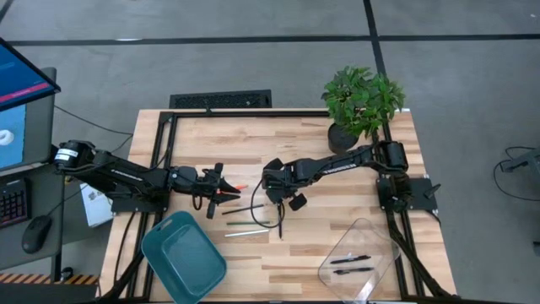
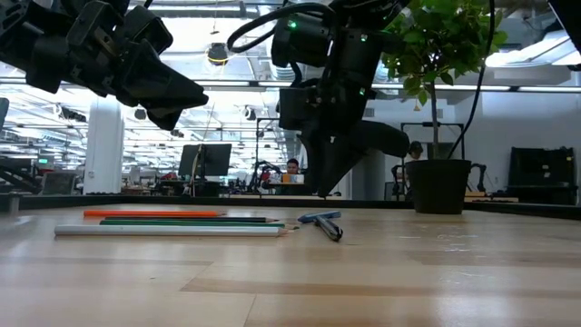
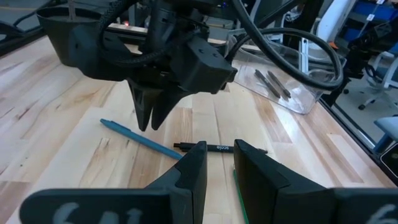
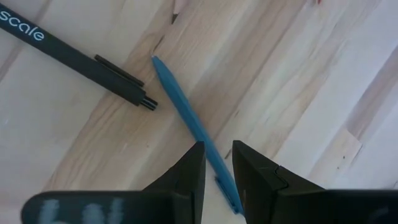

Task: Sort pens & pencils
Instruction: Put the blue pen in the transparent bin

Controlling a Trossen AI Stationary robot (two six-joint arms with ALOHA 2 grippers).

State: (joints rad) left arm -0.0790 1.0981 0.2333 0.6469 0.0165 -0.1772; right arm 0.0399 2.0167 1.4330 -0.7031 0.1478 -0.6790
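RIGHT gripper [image 4: 217,167] above blue pen [image 4: 186,112] on surface, jaws slightly parted, empty | LEFT gripper [image 3: 217,165] likewise, hovering near orange pencil [image 2: 150,213] | RISK: black pen [image 4: 74,56] just beside blue pen, jaws could knock it

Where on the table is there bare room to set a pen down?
Bare wood lies between the teal bin and the clear tray, and along the far edge beside the plant. The middle is crowded: pencils, both claws.
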